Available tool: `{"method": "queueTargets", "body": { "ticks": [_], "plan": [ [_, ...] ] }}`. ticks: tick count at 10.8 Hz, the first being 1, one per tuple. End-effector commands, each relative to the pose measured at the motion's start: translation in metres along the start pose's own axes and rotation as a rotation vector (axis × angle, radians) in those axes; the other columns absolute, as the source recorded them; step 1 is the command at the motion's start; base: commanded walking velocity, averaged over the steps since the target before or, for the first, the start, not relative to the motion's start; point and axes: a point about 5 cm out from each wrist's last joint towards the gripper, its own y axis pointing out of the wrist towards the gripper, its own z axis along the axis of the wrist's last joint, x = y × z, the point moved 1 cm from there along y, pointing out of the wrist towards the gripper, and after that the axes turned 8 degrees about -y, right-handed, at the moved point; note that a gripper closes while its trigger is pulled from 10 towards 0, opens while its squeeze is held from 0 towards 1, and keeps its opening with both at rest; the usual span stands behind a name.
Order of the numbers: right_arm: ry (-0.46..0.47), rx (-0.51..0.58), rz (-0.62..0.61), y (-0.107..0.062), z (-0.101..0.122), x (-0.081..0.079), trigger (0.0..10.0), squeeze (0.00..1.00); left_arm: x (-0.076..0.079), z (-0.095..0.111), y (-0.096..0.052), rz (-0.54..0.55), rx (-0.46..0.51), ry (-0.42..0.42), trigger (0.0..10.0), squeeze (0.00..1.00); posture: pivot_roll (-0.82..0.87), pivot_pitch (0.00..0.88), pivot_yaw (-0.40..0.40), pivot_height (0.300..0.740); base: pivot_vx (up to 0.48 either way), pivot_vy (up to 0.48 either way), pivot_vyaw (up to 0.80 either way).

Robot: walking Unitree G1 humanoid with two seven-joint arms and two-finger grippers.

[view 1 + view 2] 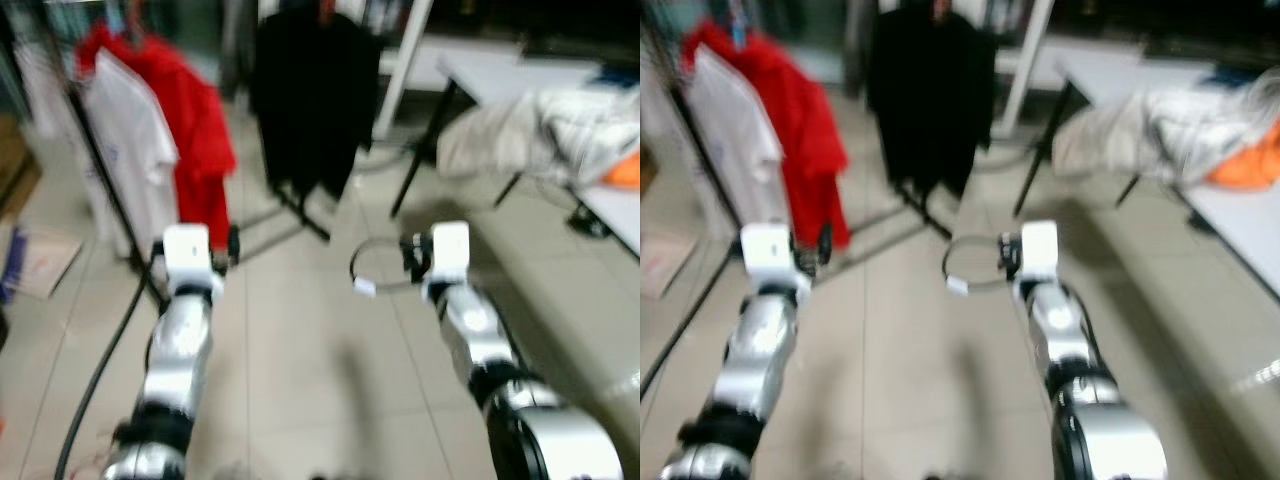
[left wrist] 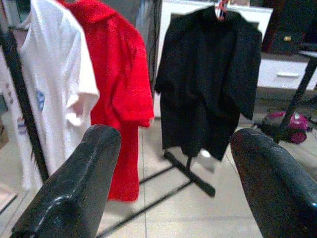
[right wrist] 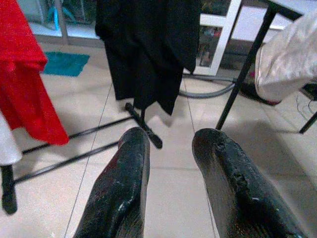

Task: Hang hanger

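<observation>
A clothes rack [image 1: 100, 170] stands ahead on the left, carrying a white shirt [image 1: 130, 140] and a red shirt [image 1: 195, 130]. Further right a black shirt [image 1: 315, 90] hangs on a reddish hanger [image 2: 221, 7]. My left gripper [image 2: 173, 144] is open wide with nothing between its fingers, held out toward the red and black shirts. My right gripper [image 3: 171, 141] is raised at mid height with a narrow gap between its fingers and nothing in it, facing the black shirt's lower hem. A thin dark loop with a white tag [image 1: 365, 285] hangs beside the right wrist.
A white table [image 1: 520, 70] on black legs stands at the right with a heap of pale cloth [image 1: 540, 135] and something orange [image 1: 625, 170]. The rack's black base bars [image 3: 143, 124] lie across the tiled floor. A black cable [image 1: 100, 370] hangs from my left arm at left.
</observation>
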Motion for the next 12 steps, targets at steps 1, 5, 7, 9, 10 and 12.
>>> {"method": "queueTargets", "body": {
  "ticks": [1,5,7,9,10,12],
  "plan": [
    [0.012,0.002,0.009,0.0013,0.0013,-0.0042,10.0,0.00,-0.0014,0.0008,0.0005,-0.004,0.001,0.011,10.0,0.00,0.04,0.049,-0.095,0.740,0.480,0.000,-0.80],
    [0.009,0.010,0.018,0.0019,0.0028,-0.0064,10.0,0.00,-0.0012,0.0006,0.0016,-0.010,-0.001,0.015,10.0,0.00,0.05,0.042,-0.096,0.740,0.480,0.000,0.00],
    [0.008,0.011,0.021,0.0020,0.0028,-0.0076,10.0,0.00,-0.0008,0.0006,0.0017,-0.012,-0.001,0.013,10.0,0.00,0.05,0.044,-0.096,0.740,0.480,0.000,0.00],
    [0.007,0.014,0.022,0.0020,0.0033,-0.0075,10.0,0.00,-0.0007,0.0005,0.0012,-0.009,0.001,0.012,10.0,0.00,0.04,0.048,-0.097,0.740,0.480,0.000,0.00],
    [0.008,0.015,0.023,0.0020,0.0034,-0.0076,10.0,0.00,-0.0007,0.0005,0.0012,-0.008,0.001,0.011,10.0,0.00,0.04,0.048,-0.097,0.740,0.480,0.000,0.00],
    [0.008,0.027,0.047,0.0023,0.0049,-0.0107,10.0,0.00,-0.0004,0.0002,0.0005,-0.004,0.002,0.007,10.0,0.00,0.04,0.058,-0.097,0.740,0.480,0.000,0.00]
  ]
}}
